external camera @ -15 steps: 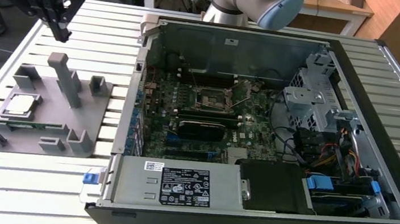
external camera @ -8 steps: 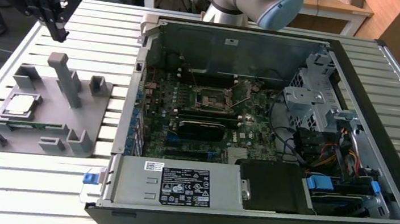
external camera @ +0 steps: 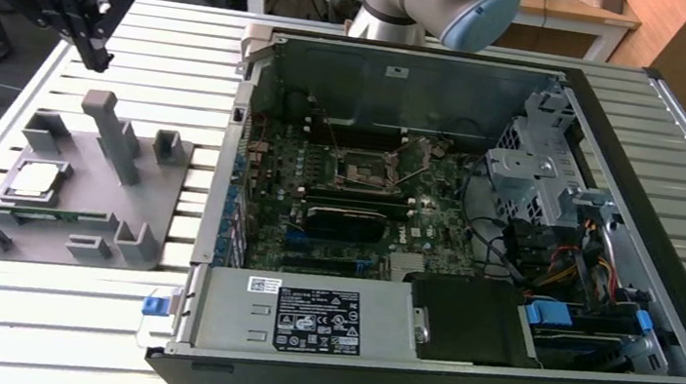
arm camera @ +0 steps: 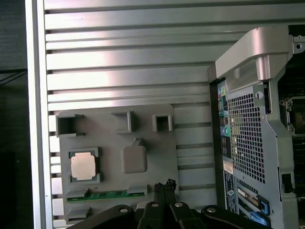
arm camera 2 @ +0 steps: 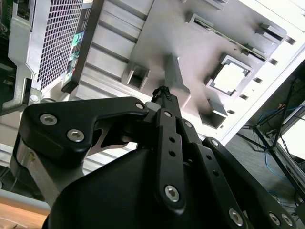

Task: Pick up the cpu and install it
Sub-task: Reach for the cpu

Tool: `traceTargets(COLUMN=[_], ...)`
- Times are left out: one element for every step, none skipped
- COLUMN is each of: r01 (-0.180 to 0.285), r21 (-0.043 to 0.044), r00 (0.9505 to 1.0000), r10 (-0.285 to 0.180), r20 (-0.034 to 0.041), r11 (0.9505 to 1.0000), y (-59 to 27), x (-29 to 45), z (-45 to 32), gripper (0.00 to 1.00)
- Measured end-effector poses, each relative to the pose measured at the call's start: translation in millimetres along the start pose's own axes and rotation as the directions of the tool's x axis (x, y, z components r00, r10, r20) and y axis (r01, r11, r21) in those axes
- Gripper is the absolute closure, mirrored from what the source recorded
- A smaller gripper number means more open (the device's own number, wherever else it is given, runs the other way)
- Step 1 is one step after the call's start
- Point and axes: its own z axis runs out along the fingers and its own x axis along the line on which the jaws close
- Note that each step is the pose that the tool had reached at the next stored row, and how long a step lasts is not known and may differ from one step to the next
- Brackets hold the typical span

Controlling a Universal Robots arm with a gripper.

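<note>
One claw, at the exterior view's left: it hangs well above the far end of a grey holder, its tips pressed together and pinching nothing.

One grey holder on the slatted table, with upright posts and pockets that apparently keep each part square and ready to be picked up.

One cpu, silver-topped, lying flat in its framed pocket near the holder's outer side; it also shows in both wrist views. It is well apart from the claw and not yet lifted. Its top is bare to the air; the pocket's low corner lips hug its edges, so a straight lift looks the freest way out.

One green memory stick, lying in a slot just beside the cpu.

One computer case, laid open-side up toward the exterior view's right, just beside the holder.

One socket, black-framed and near the board's middle, with open air above it and the case walls well apart.
</note>
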Motion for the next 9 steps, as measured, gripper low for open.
traceTargets(r01=[0.000,0.000,0.000,0.000,0.000,0.000,0.000,0.000,0.000], r21=[0.0000,0.0000,0.0000,0.0000,0.0001,0.0000,0.0000,0.0000,0.0001], r00=[1.0000,1.0000,1.0000,1.0000,1.0000,1.0000,1.0000,1.0000,1.0000], r10=[0.000,0.000,0.000,0.000,0.000,0.000,0.000,0.000,0.000], r20=[0.0000,0.0000,0.0000,-0.0001,-0.0001,0.0000,0.0000,-0.0001,-0.0001], r11=[1.0000,1.0000,1.0000,1.0000,1.0000,1.0000,1.0000,1.0000,1.0000], y=[-0.1,-0.1,-0.2,-0.2,-0.2,-0.3,-0.4,-0.4,-0.4], x=[0.6,1.2,1.9,2.5,3.1,3.7,4.3,4.8,5.4], z=[0.0,0.1,0.1,0.1,0.1,0.2,0.2,0.2,0.3], gripper=[0.89,0.89,0.89,0.89,0.89,0.89,0.89,0.89,0.89])
